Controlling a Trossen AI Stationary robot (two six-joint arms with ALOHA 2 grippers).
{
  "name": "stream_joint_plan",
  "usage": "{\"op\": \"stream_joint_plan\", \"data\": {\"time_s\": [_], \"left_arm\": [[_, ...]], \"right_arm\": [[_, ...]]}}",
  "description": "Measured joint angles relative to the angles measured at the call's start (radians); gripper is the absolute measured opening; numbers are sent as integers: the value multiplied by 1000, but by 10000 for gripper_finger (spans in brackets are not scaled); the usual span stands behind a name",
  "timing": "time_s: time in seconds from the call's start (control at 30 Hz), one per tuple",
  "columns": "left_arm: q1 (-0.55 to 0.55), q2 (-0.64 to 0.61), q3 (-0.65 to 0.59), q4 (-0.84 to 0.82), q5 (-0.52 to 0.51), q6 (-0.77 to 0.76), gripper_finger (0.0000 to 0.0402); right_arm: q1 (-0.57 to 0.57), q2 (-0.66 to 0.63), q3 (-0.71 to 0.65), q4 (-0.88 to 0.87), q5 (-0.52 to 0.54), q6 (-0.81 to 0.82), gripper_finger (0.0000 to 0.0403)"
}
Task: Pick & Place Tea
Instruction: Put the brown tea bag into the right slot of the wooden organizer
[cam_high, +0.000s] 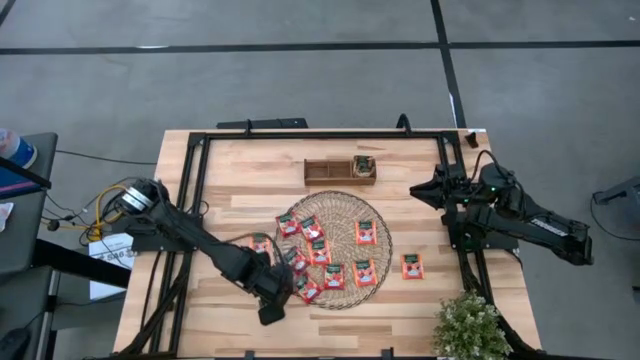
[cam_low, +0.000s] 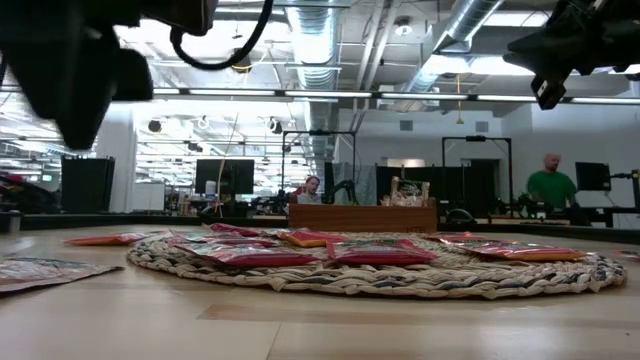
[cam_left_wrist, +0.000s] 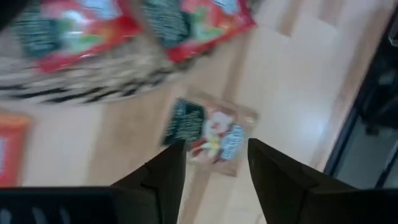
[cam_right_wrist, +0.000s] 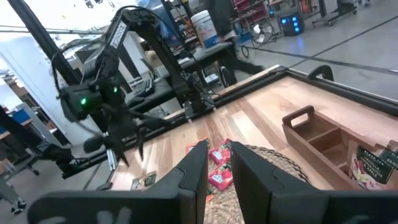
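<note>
Two dark fingers (cam_left_wrist: 168, 171) of the left gripper (cam_left_wrist: 214, 168) stand apart, nothing between them, poised above one pale tea sachet (cam_left_wrist: 208, 134) lying flat on the bare bench (cam_left_wrist: 280, 81); it lies just off the edge of the round woven mat (cam_left_wrist: 81, 84). Beyond the fingertips, red sachets (cam_left_wrist: 186, 22) rest on the mat's rim. From above, the left gripper (cam_high: 272, 310) sits at the mat's (cam_high: 345, 205) near-left edge, with about eight red-orange sachets (cam_high: 320, 250) spread over the mat and one more (cam_high: 412, 266) lying on the bench to its right. Past the mat stands a wooden three-compartment tray (cam_high: 325, 172) holding one pale sachet (cam_high: 364, 166) in its right-hand compartment. Right gripper (cam_high: 425, 190) hovers well clear, near the bench's far-right corner, its fingers (cam_right_wrist: 193, 171) parted by a narrow gap, empty. A potted plant (cam_high: 468, 325) occupies the near-right corner.
</note>
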Motion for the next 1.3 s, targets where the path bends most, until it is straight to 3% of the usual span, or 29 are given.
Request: {"op": "stream_joint_plan", "data": {"time_s": [0.3,0.5,1.3], "left_arm": [[-23,102,-1,19,49,48,165],[-23,103,-1,9,-18,80,165],[5,102,-137,142,-16,143,164]], "right_arm": [[0,0,0,-3,0,0,62],[0,0,0,-4,0,7,62],[0,0,1,-4,1,19,62]]}}
